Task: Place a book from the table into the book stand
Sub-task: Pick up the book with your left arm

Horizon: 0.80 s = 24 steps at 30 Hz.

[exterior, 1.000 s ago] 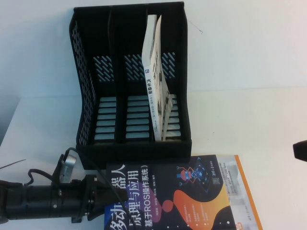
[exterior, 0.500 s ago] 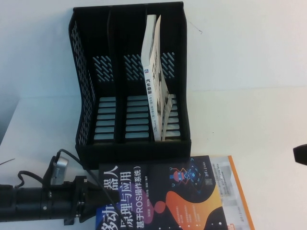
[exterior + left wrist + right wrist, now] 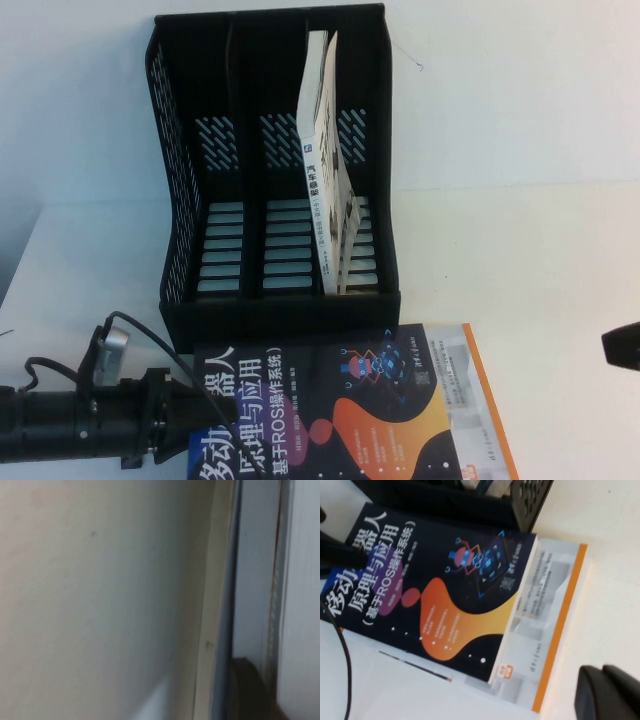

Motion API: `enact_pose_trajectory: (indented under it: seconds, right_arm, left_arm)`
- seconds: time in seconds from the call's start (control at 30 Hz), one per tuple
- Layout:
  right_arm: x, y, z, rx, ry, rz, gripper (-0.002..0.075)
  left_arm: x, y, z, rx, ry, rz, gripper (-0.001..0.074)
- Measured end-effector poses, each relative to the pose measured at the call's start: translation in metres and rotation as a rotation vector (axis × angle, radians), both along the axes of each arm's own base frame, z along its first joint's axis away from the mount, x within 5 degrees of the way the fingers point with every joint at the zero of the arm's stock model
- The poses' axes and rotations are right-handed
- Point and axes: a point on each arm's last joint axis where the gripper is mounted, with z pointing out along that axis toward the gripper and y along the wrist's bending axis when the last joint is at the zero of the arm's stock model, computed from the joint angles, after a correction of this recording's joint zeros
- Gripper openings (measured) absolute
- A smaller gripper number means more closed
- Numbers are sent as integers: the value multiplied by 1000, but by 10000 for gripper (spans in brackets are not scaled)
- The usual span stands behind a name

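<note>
The dark book (image 3: 330, 405) with a white Chinese title and orange blobs lies flat on the table (image 3: 520, 240), just in front of the black book stand (image 3: 270, 180). My left gripper (image 3: 208, 408) comes in from the left and is shut on the book's left edge. The left wrist view is a blurred close-up of pale surfaces with one dark finger (image 3: 247, 690). The right wrist view shows the book (image 3: 435, 595) and the stand's front (image 3: 470, 500). My right gripper (image 3: 609, 694) is shut and empty, right of the books at the frame's edge (image 3: 622, 347).
A white book with an orange border (image 3: 482, 400) lies under the dark book and sticks out to its right (image 3: 555, 625). A thin white-spined book (image 3: 325, 170) leans in the stand's right compartment. The left and middle compartments hold nothing. A black cable (image 3: 342, 645) trails from the left arm.
My left gripper has drawn back to the left, and the dark book and the white book under it have slid left with it. The right gripper has hardly moved.
</note>
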Motion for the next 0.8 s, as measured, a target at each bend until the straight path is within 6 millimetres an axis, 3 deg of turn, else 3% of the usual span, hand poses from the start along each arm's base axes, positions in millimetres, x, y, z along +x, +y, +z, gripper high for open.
enact_pose_trajectory:
  seconds: [0.17, 0.27, 0.53, 0.8]
  right_arm:
    - [12, 6, -18, 13, 126, 11, -2]
    - [22, 11, -31, 40, 202, 9, -2]
    - [55, 22, -88, 39, 420, -5, -2]
    - [63, 47, -126, -17, 473, 39, -2]
  left_arm:
    - [1, -16, 2, -3, -29, -7, 193]
    - [2, -18, 2, -10, -37, -4, 115]
    - [2, -18, 3, -12, -39, -3, 116]
    - [2, -18, 3, -14, -39, -3, 116]
